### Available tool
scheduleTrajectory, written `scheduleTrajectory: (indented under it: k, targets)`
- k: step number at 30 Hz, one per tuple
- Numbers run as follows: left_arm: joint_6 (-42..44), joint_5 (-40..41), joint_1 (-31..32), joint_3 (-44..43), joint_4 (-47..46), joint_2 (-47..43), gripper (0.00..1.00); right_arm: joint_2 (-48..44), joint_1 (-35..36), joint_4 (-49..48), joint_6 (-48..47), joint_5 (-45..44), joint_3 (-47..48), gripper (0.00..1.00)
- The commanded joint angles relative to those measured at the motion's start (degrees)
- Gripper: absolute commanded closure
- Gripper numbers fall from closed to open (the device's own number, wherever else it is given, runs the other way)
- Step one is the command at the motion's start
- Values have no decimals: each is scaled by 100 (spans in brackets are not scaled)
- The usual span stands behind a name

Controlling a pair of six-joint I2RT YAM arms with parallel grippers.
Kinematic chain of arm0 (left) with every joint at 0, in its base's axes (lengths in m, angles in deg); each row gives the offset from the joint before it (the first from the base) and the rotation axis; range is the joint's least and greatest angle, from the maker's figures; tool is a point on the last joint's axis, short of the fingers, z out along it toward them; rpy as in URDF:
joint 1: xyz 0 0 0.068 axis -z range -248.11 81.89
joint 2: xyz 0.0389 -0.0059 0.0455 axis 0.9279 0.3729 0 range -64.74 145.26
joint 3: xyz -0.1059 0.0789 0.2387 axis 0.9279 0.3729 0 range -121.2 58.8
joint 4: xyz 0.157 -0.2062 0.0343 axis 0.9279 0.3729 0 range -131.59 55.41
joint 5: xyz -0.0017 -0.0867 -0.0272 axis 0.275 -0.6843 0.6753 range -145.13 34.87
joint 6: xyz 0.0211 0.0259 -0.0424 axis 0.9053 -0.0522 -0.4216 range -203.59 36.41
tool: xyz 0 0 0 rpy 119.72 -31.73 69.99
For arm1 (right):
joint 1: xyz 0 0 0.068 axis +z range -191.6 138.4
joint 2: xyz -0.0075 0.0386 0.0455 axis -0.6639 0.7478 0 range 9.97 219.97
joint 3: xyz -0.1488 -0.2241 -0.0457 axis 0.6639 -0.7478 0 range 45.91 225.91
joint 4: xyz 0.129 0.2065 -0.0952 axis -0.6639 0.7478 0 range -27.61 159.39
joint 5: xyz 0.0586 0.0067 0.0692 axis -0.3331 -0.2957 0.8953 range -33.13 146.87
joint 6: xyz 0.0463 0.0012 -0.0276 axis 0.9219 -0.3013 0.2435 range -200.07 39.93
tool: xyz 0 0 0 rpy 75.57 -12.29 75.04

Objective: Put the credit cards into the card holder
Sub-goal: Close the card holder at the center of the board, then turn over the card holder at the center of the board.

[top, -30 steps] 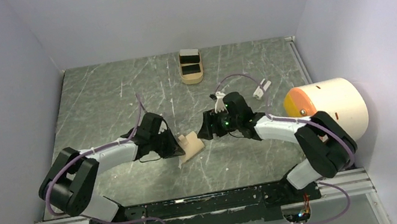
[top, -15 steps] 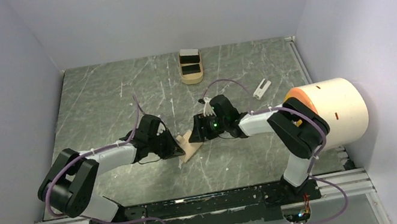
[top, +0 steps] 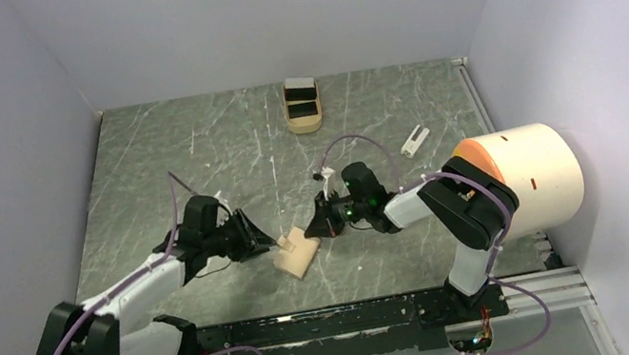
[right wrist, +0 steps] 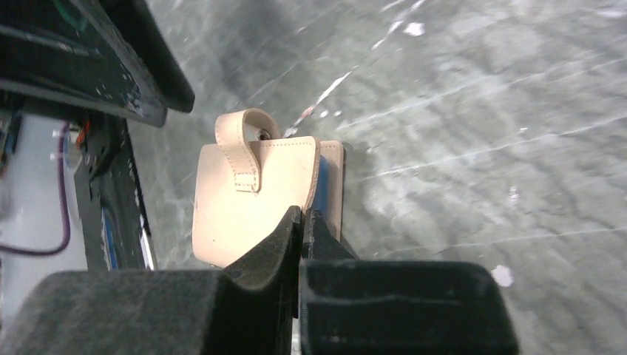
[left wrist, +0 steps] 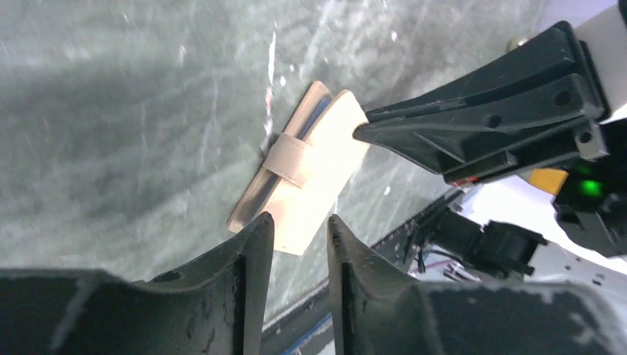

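So the right gripper [right wrist: 302,223] is pinched shut on a flap of the tan card holder [right wrist: 236,211], while the left gripper [left wrist: 300,231] sits slightly parted beside it, gripping nothing.

Tray [top: 305,122] far behind card holder [top: 295,253]

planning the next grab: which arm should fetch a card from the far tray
Probably left. The left tool is open and empty, clear of the card holder, while the right tool is shut on the holder's edge. The credit cards lie in the far tray.
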Motion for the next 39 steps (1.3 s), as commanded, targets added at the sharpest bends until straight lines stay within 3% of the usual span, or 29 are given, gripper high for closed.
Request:
scheduleTrajectory:
  k: [1, 5, 11, 19, 26, 31, 33, 36, 39]
  targets:
    - [-154, -363, -40, 410, 231, -684, 58, -306, 51, -1002, -835, 622, -386, 100]
    - [-46, -790, -49, 699, -15, -1001, 50, -420, 53, -1247, -1098, 677, -523, 100]
    - [-152, -1538, -49, 971, -650, -898, 45, -540, 130, -2345, -1015, 838, -870, 100]
    - [-339, -1730, -43, 1491, -1549, -416, 39, -636, 155, -2706, -1107, 952, -1058, 100]
    - [223, -1201, -40, 928, -749, -444, 42, -1058, 259, -995, -1345, 466, -446, 100]
    - [417, 144, 238, 356, 559, -1306, 52, -1136, 249, 941, -290, -563, 290, 100]
    - [478, 788, 448, 167, 946, -1755, 54, -1107, 255, 1366, 189, -559, 438, 100]
    - [1237, 1423, 845, -1, 937, -2273, 58, -1132, 256, 1759, 940, -775, 549, 100]
    - [1909, 2211, 1448, -105, 860, -2636, 53, -1042, 253, 2348, 1673, -990, 802, 100]
